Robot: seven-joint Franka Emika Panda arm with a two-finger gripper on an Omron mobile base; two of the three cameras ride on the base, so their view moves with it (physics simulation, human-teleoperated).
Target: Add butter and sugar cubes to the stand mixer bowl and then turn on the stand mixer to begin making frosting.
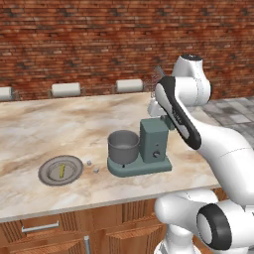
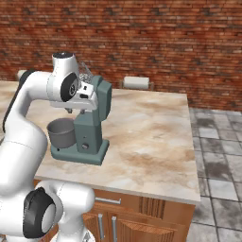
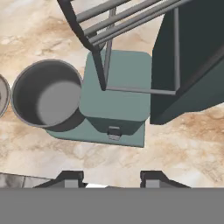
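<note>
Hovering high over the stand mixer (image 1: 149,149), hand (image 3: 110,176) spread and empty. Down-left on the worktop (image 1: 44,124): one butter (image 1: 62,170) stick on the grey plate (image 1: 74,174) (long axis roughly front-to-back), two sugar cubes (image 1: 92,165) just beside. One stand mixer bowl (image 3: 46,94), empty, between plate and mixer column.
</note>
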